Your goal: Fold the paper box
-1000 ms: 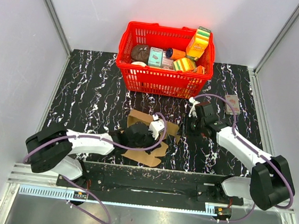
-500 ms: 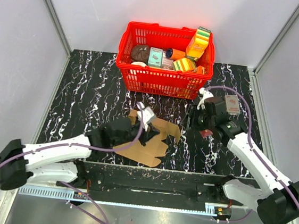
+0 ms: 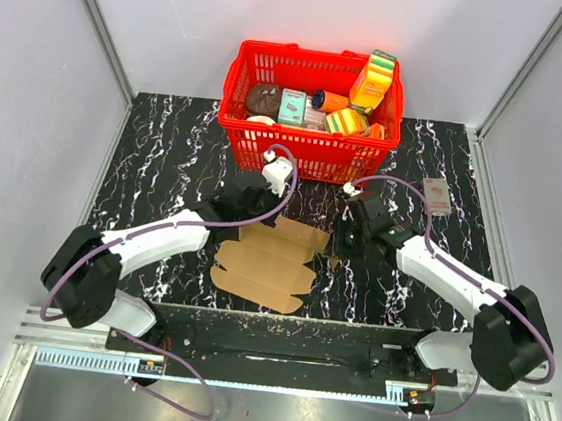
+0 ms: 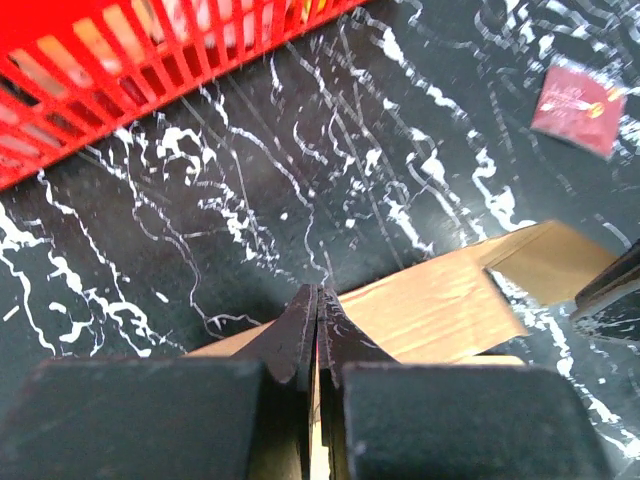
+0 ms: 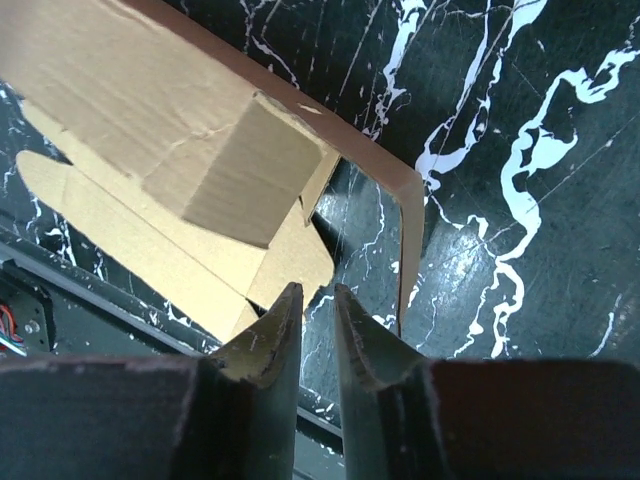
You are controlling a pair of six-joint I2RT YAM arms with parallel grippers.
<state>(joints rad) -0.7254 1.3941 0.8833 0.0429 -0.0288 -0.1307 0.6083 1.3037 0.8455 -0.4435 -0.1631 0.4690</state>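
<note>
The paper box (image 3: pixel 268 259) is a brown cardboard sheet lying mostly flat on the black marbled table, with one right-side flap standing up. My left gripper (image 3: pixel 253 216) is shut at the sheet's far-left edge. In the left wrist view its closed fingertips (image 4: pixel 318 300) sit over the cardboard (image 4: pixel 440 305), with nothing clearly held between them. My right gripper (image 3: pixel 339 245) is at the sheet's right edge. In the right wrist view its jaws (image 5: pixel 318 295) stand a narrow gap apart and hold nothing, next to the upright flap (image 5: pixel 405 215) and a folded-up tab (image 5: pixel 255 170).
A red basket (image 3: pixel 307 153) full of small colourful items stands at the back, just beyond both grippers. A small red packet (image 3: pixel 436 195) lies to the right and also shows in the left wrist view (image 4: pixel 580 95). The black base rail (image 3: pixel 277 346) runs along the near edge.
My left gripper has moved from on top of the sheet to its far-left edge, and the sheet now lies flatter. My right gripper has swung left to the sheet's right edge.
</note>
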